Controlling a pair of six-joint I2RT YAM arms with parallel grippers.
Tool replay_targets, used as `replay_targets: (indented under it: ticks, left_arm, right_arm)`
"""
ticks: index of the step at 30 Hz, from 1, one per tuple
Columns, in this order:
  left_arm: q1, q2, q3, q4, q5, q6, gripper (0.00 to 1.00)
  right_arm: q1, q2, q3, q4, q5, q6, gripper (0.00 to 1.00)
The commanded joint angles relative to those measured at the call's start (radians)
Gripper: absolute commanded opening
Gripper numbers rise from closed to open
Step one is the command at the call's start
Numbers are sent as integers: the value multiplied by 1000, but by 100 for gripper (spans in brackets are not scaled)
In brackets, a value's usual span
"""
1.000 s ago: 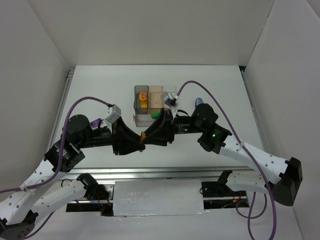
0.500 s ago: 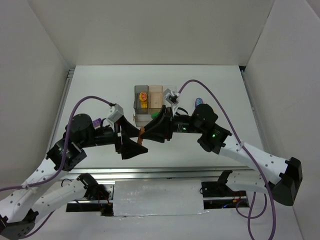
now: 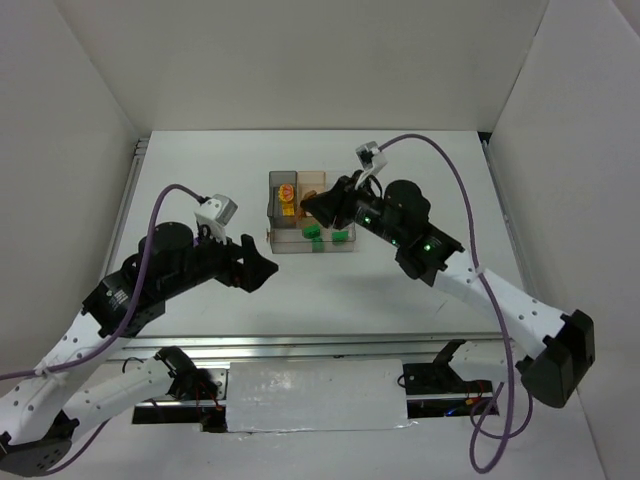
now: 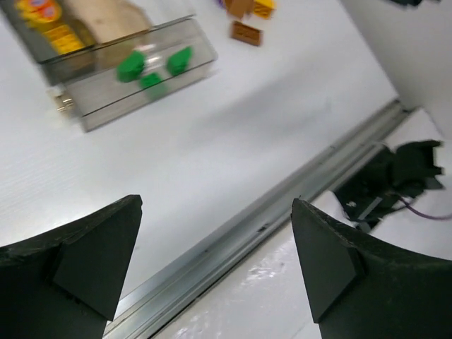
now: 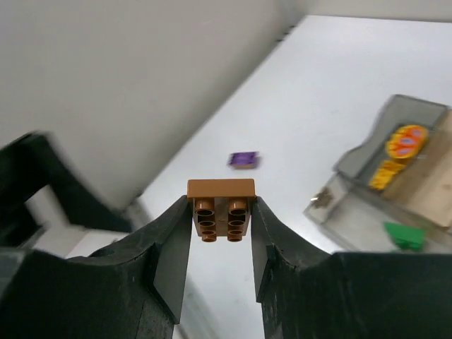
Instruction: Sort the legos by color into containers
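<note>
The small orange-brown lego brick (image 5: 220,189), its end facing the wrist camera and its round studs showing below, is clamped between the fingers of the right gripper (image 5: 220,212) above the clear divided tray (image 4: 106,116) that holds green bricks (image 4: 131,67), while the left gripper (image 4: 215,205) stands wide apart, holding nothing, over the white table (image 3: 200,180).

nothing here that i can read. the only printing my cameras catch is on a round yellow piece (image 5: 406,141) in the grey compartment of the tray (image 4: 152,95): red and blue marks, too blurred to tell as letters.
</note>
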Motion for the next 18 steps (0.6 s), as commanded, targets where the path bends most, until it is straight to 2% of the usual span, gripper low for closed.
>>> replay_targets:
  ticks: [1, 4, 5, 8, 10, 13, 18]
  left_arm:
    - [-2, -18, 48, -124, -229, 11, 100]
    - [-1, -41, 17, -152, -329, 17, 100]
    - [-1, -59, 2, -149, -401, 10, 99]
    - [1, -96, -80, -126, -468, -13, 100]
    - [2, -101, -80, -144, -500, -30, 100]
    - [5, -119, -95, -121, -524, -20, 99]
    - [7, -101, -98, -124, -500, -10, 99]
  right_arm:
    - [-55, 153, 122, -63, 147, -70, 0]
    - [-76, 353, 272, -122, 242, -112, 0]
    - [-76, 406, 324, -139, 324, -139, 0]
    - [-83, 637, 525, -250, 438, -166, 0]
    - [-104, 788, 660, -319, 466, -170, 0]
    - [-113, 914, 768, -357, 472, -164, 0]
    - [-116, 981, 804, -365, 500, -146, 0]
